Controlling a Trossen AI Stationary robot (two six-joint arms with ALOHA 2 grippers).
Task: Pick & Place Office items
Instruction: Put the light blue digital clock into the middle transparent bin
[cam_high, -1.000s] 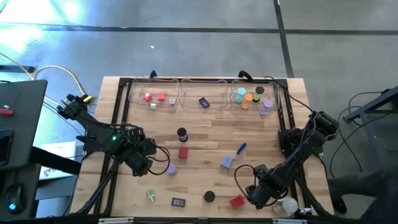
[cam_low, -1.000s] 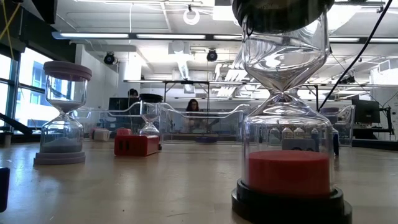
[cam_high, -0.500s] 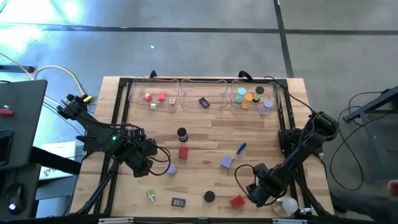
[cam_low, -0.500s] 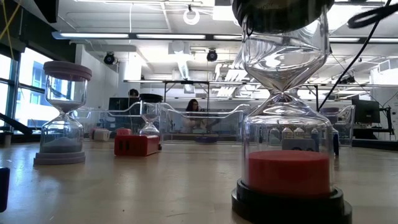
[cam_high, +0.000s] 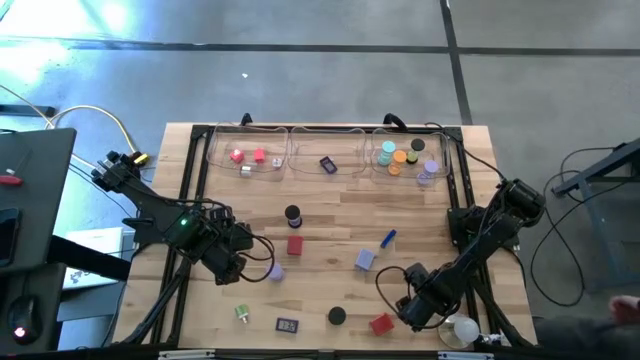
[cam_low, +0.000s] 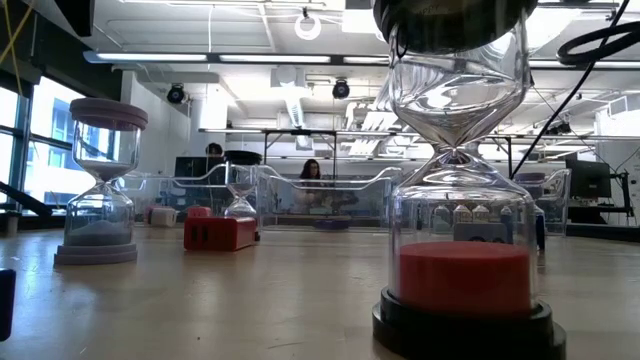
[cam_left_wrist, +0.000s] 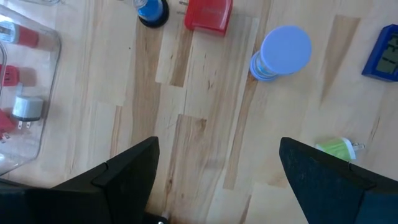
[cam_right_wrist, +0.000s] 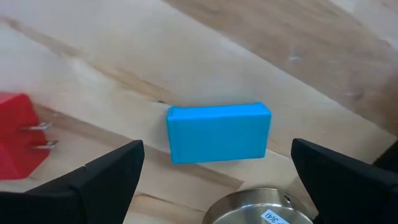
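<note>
High view: the right tool (cam_high: 413, 308) sits low near the desk's near right corner, just beside a red plug block (cam_high: 381, 324), with the white bulb (cam_high: 463, 330) at the desk's near edge on its other side. The left tool (cam_high: 232, 268) waits by the desk's left edge, close to a lavender-capped sand timer (cam_high: 275, 271). Other items lie loose mid-desk: a red block (cam_high: 294, 245), a blue stick (cam_high: 388, 238), a lavender block (cam_high: 365, 260), a black cap (cam_high: 337, 316). Three clear trays (cam_high: 262, 170) along the far edge already hold sorted pieces.

Low view: sand timers dominate, a lilac-capped one (cam_low: 101, 182) and a black-based one with red sand (cam_low: 463, 180) up close; neither tool shows.

Left wrist view: the left tool's fingers (cam_left_wrist: 124, 174) are spread wide over bare wood; the lavender timer (cam_left_wrist: 281, 52) stands ahead of them, well short of the gap.

Right wrist view: the right tool's fingers (cam_right_wrist: 109, 174) are spread apart, and a blue rectangular block (cam_right_wrist: 217, 132) lies centred ahead of the gap, not yet between the pads. The red plug (cam_right_wrist: 22, 140) is off to one side, a metal bulb base (cam_right_wrist: 258, 208) close under the tool.

Risks, as I judge them: closing early would nip only the block's edge and flick it away; a finger could shove the red plug or roll the bulb off the near edge.
</note>
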